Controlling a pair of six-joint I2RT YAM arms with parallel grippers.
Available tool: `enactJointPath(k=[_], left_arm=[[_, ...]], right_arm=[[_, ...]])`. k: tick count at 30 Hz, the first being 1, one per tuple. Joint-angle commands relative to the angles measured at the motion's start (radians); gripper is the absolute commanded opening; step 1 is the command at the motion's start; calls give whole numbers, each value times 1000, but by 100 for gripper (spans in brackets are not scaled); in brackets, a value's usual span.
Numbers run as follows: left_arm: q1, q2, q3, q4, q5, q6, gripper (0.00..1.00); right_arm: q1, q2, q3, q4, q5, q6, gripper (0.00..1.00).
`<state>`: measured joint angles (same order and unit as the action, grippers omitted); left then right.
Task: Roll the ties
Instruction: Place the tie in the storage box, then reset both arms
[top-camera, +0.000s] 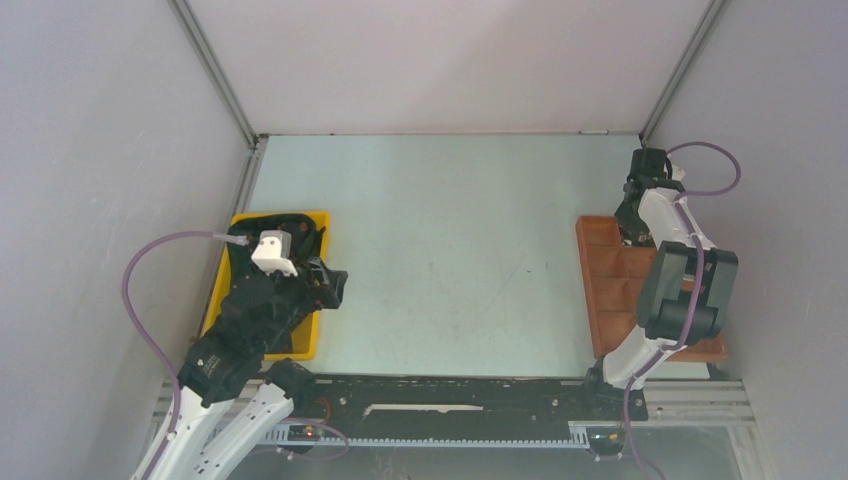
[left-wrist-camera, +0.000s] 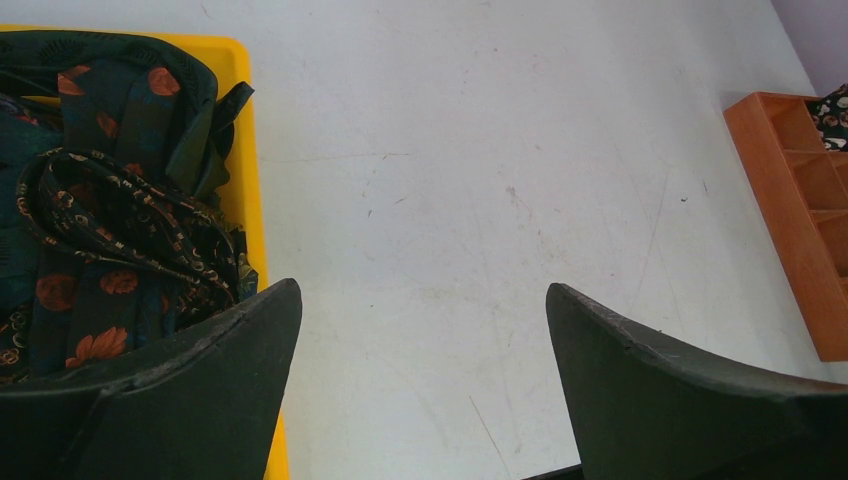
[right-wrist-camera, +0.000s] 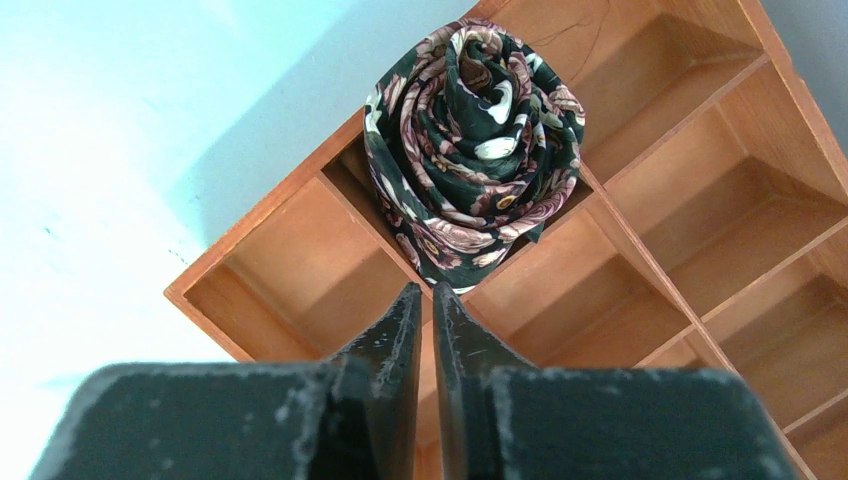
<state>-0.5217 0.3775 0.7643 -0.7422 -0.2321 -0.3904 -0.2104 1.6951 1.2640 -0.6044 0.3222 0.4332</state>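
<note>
On the left side of the worktop sits one yellow bin, and in it lie the unrolled ties, heaped and tangled so that their number cannot be told. At least two prints show. Broad dark bands with orange spots run lengthwise roughly near to far, and a narrower strip with small ring marks loops across them. The left end effector hangs over the bin's right wall with its fingers spread wide apart and nothing between them. The middle of the worktop carries only scuffs. At the right edge stands one wooden tray, divided into three columns of square cells. One rolled tie stands in a cell toward the far end; which cell exactly cannot be told. Its coil axis is upright, the spiral face turned up, and a short flap of the outer wrap points toward the near side. The right end effector hovers just near of the roll, above the tray, its two fingers drawn almost together with only a slit left, gripping nothing.
</note>
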Motion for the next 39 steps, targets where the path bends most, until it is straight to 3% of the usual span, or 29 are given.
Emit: enactJointPath(k=[1,18,27,30,33,39], left_arm=[[-6,-9,-19,32,-11,23,98],[-7,4,-19,29,-15,22,98],[-8,18,-17,28,-12,22,98],[-8,22,-17,28,-14,22,98],[-8,23,-17,27,-15,22,98],[-7,35,-18,26,-25,22,98]], right_arm=[[-10,-11,-2,20,26,-1,9],[-54,130,-32,110,-11,1,3],[8,-30,-34,39,-18,8,5],[50,-110,-53,37,-37,-1,13],[91,-202,-70,60,-94,-19,37],[153,-405,-74,97,-197,-57,69]])
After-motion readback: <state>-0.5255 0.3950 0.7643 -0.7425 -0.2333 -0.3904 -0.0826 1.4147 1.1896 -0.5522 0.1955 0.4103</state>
